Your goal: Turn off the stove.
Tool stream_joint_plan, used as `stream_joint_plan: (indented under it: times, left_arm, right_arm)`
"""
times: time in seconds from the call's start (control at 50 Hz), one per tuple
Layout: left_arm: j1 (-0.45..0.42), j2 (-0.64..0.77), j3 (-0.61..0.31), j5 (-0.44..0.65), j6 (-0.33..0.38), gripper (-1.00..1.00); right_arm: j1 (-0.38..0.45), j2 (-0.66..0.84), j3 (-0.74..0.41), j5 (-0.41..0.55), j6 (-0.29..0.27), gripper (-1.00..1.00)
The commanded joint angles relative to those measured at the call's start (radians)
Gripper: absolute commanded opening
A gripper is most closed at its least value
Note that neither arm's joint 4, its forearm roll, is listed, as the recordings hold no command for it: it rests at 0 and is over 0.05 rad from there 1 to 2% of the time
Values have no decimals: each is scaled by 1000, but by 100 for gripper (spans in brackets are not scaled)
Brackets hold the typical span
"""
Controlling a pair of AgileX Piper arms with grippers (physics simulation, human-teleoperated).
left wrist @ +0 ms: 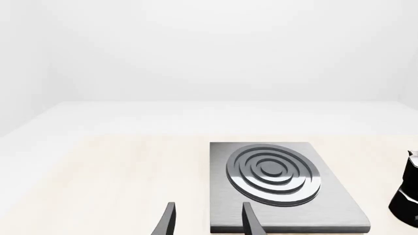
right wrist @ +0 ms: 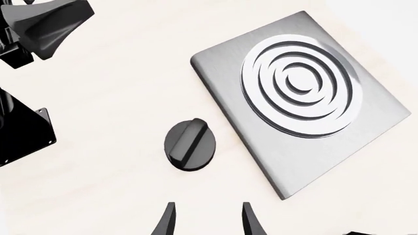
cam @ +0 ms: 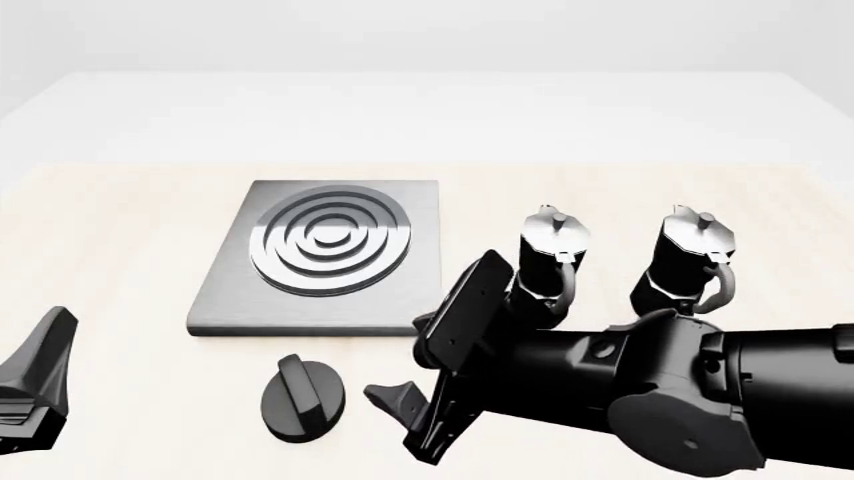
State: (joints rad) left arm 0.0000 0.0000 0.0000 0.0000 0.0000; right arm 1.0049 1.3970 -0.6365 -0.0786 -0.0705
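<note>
Right gripper: fingers parted, nothing between them, touching nothing; only the two dark fingertips show in the right wrist view, aimed down at bare tabletop just short of the knob. In front view the right arm reaches in from the right, low across the near table, its gripper just right of the knob, apart from it.

Left gripper: fingers likewise parted and empty in the left wrist view, pointed toward the near edge of the stove; one fingertip overlaps the plate's near left corner in that view, contact not determinable. In front view only a dark part of the left arm shows at near left, well apart from the knob.

Stove: flat grey plate with raised concentric rings, left of centre on the table, lying flat. Knob separate, on the table just near of the plate's near edge, not touching it; ridge on top runs diagonally.

Two moka pots upright, side by side, right of the stove, beyond the right arm; arm partly hides their bases. One pot's edge shows in the left wrist view.

Nothing between the right fingertips and the knob.
</note>
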Motion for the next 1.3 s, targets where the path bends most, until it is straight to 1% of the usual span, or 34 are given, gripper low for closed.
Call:
stream_joint_plan:
  times: [0.02, 0.08, 0.32, 0.46, 0.78, 1.0, 1.3]
  left_arm:
    - [0, 0, 0, 0, 0, 100]
    - [0, 0, 0, 0, 0, 100]
    - [0, 0, 0, 0, 0, 100]
    - [0, 0, 0, 0, 0, 100]
    - [0, 0, 0, 0, 0, 100]
    - [0, 0, 0, 0, 0, 100]
    - [0, 0, 0, 0, 0, 100]
  right_arm:
    - [45, 54, -16, -36, -3, 100]
    - [55, 42, 2, -43, 0, 100]
    - [79, 77, 4, -68, 11, 100]
    - [92, 123, -26, -80, 14, 100]
    - [93, 240, -106, -107, 11, 100]
    - [120, 297, -158, -107, 9, 100]
    - [137, 333, -166, -129, 19, 100]
